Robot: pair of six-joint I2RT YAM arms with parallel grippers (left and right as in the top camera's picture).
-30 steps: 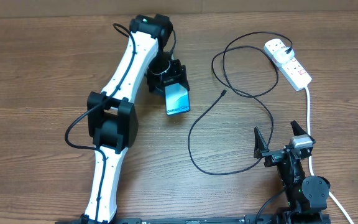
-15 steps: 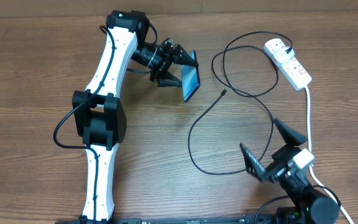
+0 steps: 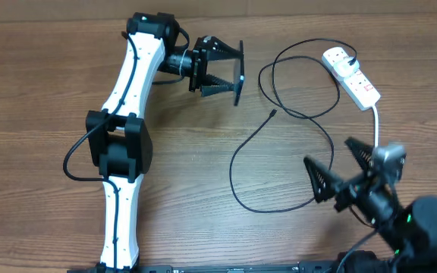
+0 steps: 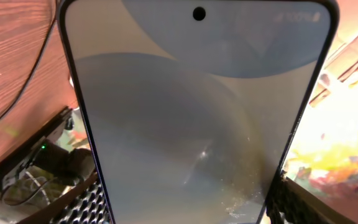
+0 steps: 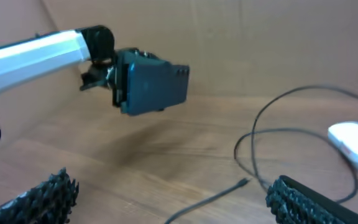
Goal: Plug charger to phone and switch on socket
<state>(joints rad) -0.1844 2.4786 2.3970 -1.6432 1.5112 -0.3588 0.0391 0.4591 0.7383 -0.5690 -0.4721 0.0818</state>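
Note:
My left gripper (image 3: 232, 70) is shut on the phone (image 3: 240, 76), holding it above the table and on edge as seen from overhead. In the left wrist view the phone's light screen (image 4: 197, 118) fills the frame between the two fingers (image 4: 82, 205). The charger (image 3: 231, 173), a long black cable, lies looped on the wood, and its connector tip (image 3: 272, 114) lies to the right of the phone and below it. The white socket (image 3: 351, 74) lies at the back right. My right gripper (image 3: 338, 168) is open and empty at the front right. It faces the connector tip (image 5: 244, 182) and the phone's dark back (image 5: 157, 87).
The socket's thick white cord (image 3: 375, 125) runs toward the front past my right arm. The charger's loops cover the table's right middle. A brown wall (image 5: 229, 37) rises behind the table. The socket (image 5: 353, 138) shows at the right edge of the right wrist view.
My left arm has lifted the phone off the table and turned it on edge. My right gripper, still open, has risen and tilted to face the phone.

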